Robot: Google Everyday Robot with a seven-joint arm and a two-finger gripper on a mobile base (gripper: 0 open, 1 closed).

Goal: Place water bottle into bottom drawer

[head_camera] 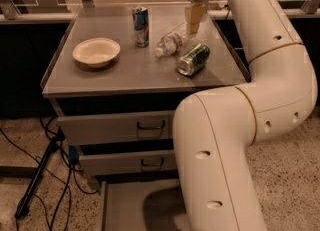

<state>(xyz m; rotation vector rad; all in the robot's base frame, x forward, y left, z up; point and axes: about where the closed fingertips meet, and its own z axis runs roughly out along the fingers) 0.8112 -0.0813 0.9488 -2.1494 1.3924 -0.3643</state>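
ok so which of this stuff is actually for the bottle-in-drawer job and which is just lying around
For the job:
- water bottle, on its side on the tabletop
- bottom drawer, pulled open
- hand, over the tabletop, close by the bottle

Just lying about:
- bowl
- blue can, upright
- green can, on its side

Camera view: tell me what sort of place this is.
Probably an office or lab test area: a grey metal drawer cabinet on a speckled floor, with loose cables beside it. The gripper hangs just above the water bottle on the cabinet top.
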